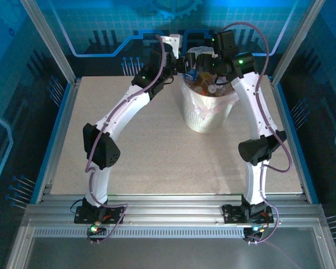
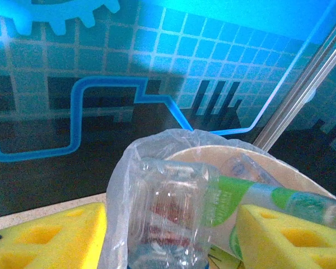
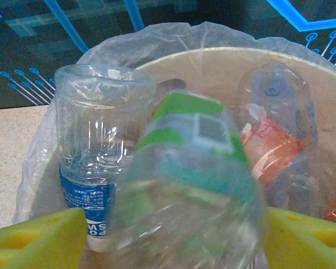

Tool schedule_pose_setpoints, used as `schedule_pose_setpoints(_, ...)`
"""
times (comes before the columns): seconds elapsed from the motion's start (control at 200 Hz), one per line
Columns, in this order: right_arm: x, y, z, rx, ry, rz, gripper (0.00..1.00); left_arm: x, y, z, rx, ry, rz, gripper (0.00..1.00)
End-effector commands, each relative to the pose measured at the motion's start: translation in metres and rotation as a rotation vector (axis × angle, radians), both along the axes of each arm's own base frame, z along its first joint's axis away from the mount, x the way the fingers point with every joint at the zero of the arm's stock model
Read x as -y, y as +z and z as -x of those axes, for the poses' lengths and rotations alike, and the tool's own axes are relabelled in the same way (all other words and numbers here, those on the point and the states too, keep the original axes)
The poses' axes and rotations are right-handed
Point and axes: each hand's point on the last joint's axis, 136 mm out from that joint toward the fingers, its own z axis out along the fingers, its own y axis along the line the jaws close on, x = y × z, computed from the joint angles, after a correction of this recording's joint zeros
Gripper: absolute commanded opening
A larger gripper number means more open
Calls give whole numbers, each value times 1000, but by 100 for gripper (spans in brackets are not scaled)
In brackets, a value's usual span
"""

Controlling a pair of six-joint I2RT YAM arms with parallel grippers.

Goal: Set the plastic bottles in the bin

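The left gripper keeps its yellow pads apart, clear of an upturned clear plastic bottle whose blue label the right wrist view reveals. The right gripper gapes around a blurred green-labelled clear bottle over the white ribbed bag-lined bin, near the far edge of the table.

Robot lab cell, alu-profile frame, blue circuit-print walls, test bench

Below the left gripper and right gripper, bottles heap the bin to its rim, leaving little room to descend. A green-labelled bottle fills the gap between the right gripper's pads. In front of both, the surface lies bare.
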Motion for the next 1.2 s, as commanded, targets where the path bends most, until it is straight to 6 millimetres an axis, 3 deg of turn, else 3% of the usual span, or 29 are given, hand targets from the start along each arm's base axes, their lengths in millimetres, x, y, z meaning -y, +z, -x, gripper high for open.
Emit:
schedule_pose_setpoints(0.0,3,21,12,30,21,-9,81,13,-7,-5,-6,-37,-30,60)
schedule_pose_setpoints(0.405,5,43,33,61,59,-9,81,30,-28,-11,-44,-100,-18,41)
schedule_pose_setpoints(0.55,16,55,52,86,53,14,85,30,-25,-7,-48,-115,-16,46)
schedule_pose_setpoints(0.685,33,57,76,96,24,44,91,24,2,6,-14,-118,7,56)
schedule_pose_setpoints(0.84,56,40,110,97,-31,72,100,4,44,31,57,-92,37,71)
schedule_pose_setpoints(0.955,76,19,140,90,-82,96,100,-23,62,51,100,-19,42,80)
schedule_pose_setpoints(1.101,102,-14,174,81,-160,124,100,-64,58,79,112,93,30,98)
schedule_pose_setpoints(1.196,123,-37,194,90,-230,150,100,-96,44,104,113,169,19,99)
